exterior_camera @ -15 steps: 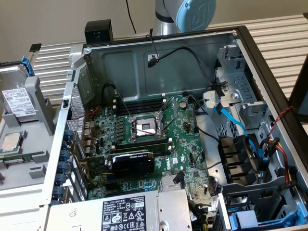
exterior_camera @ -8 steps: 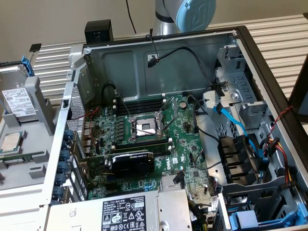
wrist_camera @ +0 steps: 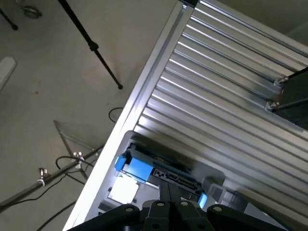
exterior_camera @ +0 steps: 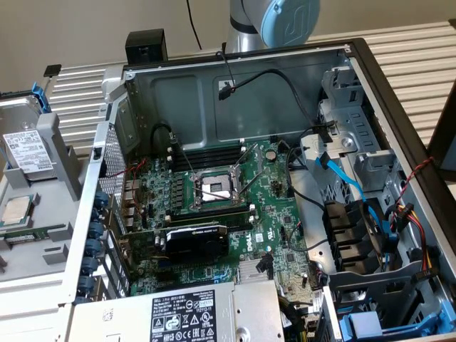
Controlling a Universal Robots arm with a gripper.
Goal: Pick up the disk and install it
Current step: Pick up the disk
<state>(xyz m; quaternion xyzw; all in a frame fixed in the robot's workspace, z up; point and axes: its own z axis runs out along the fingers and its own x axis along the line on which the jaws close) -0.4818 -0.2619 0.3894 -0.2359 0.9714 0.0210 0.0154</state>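
Note:
The disk [exterior_camera: 28, 151] is a silver-grey drive with a white label, clipped in a blue frame [exterior_camera: 40, 96]. It leans in a grey holder at the exterior view's left, outside the open computer case [exterior_camera: 235, 78]. In the wrist view the disk [wrist_camera: 124, 188] shows its bright label and blue frame [wrist_camera: 136, 168] at the edge of the slatted table. My gripper [wrist_camera: 169, 188] hovers over it with its dark fingers [wrist_camera: 165, 195] pressed together and nothing between them. Whether they touch the disk I cannot tell.
A small silver processor chip [exterior_camera: 16, 209] lies below the disk on the holder. Inside the case are the motherboard [exterior_camera: 214, 192], loose cables [exterior_camera: 342, 178] and drive bays [exterior_camera: 356, 235]; a grey power-supply box [exterior_camera: 185, 317] is in front. Tripod legs [wrist_camera: 91, 45] stand on the floor.

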